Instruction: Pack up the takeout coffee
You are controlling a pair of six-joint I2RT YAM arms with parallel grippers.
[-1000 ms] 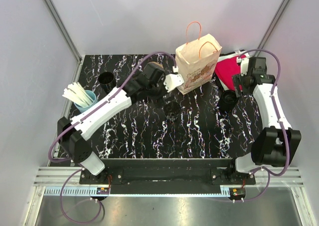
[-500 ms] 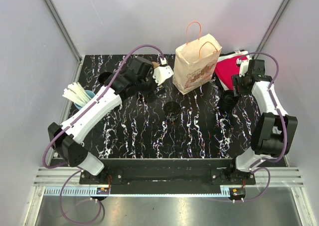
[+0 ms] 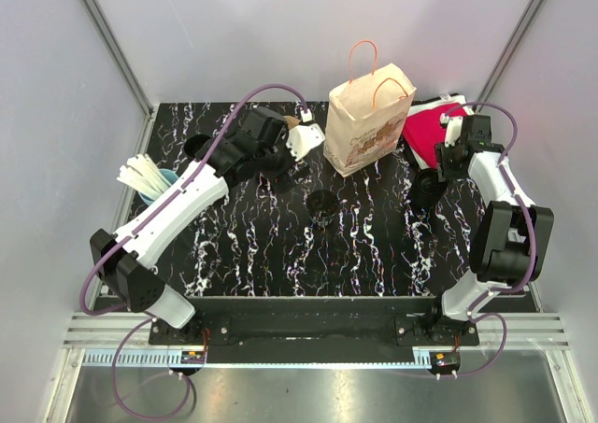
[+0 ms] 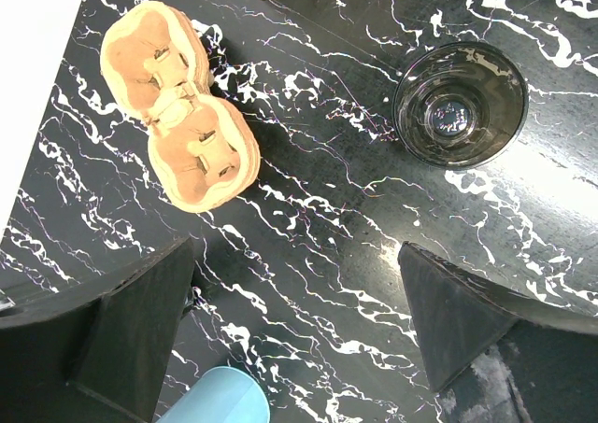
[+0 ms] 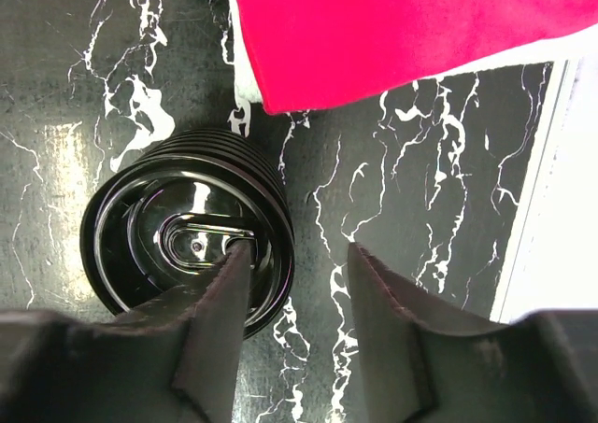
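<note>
Clear from the left wrist: cup carrier [image 4: 177, 115] and black cup [image 4: 458, 104], beyond the wide-open, empty left gripper [image 4: 294, 292]. Right gripper [image 5: 299, 255] parted, empty, one finger over the lids [image 5: 177, 241].

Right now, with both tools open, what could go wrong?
1. The right tool appears to straddle the rim of the lid stack. Closing there may lift several lids at once or tip the stack.
2. The left tool hangs open between the cup carrier and the empty black cup. The paper bag stands right beside that wrist, so a sideways sweep could topple it.
</note>
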